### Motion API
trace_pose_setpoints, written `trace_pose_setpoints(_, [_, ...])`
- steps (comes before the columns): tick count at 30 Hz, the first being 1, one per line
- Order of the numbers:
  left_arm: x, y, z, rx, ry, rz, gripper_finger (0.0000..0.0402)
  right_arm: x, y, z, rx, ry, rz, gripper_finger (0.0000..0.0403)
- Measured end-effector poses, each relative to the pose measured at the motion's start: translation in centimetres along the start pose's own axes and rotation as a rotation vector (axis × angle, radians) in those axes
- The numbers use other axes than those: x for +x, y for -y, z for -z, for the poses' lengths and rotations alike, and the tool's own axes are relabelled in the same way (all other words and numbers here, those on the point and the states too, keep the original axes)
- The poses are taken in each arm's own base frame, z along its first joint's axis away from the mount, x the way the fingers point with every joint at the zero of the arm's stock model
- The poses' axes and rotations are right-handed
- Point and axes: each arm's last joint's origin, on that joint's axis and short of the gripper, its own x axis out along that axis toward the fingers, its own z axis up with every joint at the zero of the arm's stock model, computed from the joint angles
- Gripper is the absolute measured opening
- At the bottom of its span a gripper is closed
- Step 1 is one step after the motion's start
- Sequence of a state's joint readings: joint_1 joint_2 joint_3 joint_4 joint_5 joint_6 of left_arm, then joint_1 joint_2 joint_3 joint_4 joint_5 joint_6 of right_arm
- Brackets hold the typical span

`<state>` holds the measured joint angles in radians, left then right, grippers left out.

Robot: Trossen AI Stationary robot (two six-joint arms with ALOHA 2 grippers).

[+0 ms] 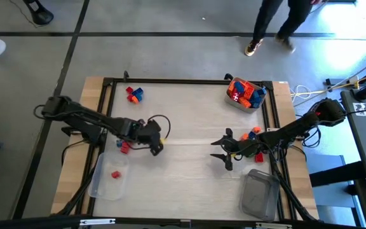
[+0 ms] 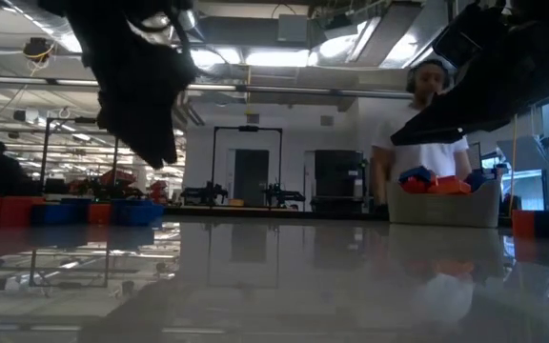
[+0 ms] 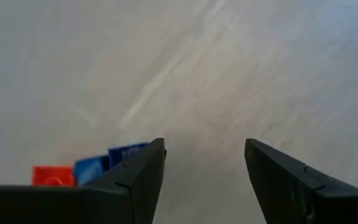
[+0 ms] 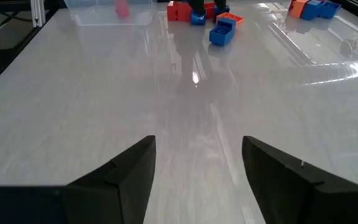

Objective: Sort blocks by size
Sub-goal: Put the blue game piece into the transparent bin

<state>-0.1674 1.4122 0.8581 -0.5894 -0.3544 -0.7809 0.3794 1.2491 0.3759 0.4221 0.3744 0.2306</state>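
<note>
My left gripper (image 1: 156, 145) hovers open over bare table left of the middle, with nothing between its fingers. Just beside it lie a blue block (image 3: 127, 154) and a red block (image 3: 53, 176), resting flat on the table. My right gripper (image 1: 223, 147) stands open over the table right of the middle, empty as well. More red and blue blocks (image 1: 134, 93) lie at the far left, and a few orange and blue ones (image 1: 253, 133) lie beside my right arm. A clear tub (image 1: 108, 186) at the near left holds one red block (image 1: 115, 173).
A tub (image 1: 233, 100) piled with orange, red and blue blocks stands at the far right corner. An empty clear tub (image 1: 259, 194) sits at the near right. A black frame (image 1: 189, 81) runs round the table. A person (image 2: 434, 143) stands beyond the far edge.
</note>
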Motion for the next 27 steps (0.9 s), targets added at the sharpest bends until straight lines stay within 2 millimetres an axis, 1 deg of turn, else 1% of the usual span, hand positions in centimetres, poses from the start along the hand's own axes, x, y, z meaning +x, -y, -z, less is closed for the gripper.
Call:
trace_pose_setpoints(5, [1.3,-0.5,-0.3,-0.032,-0.078,0.001,0.021,0.0,0.0,0.0,0.0,-0.001,0.001,0.0237])
trace_pose_setpoints(10, [2.3,-0.7,-0.3,-0.04,-0.126,-0.007,0.021,0.0,0.0,0.0,-0.002,-0.005,0.001,0.0237])
trace_pose_setpoints(19, [3.1,-1.0,0.3,-0.023,-0.182,-0.062,0.021,0.0,0.0,0.1,-0.002,-0.007,0.002,0.0237])
trace_pose_setpoints(27, [3.4,-0.9,0.3,-0.02,-0.189,-0.065,0.021,0.0,0.0,0.1,-0.002,-0.007,0.003,0.0237])
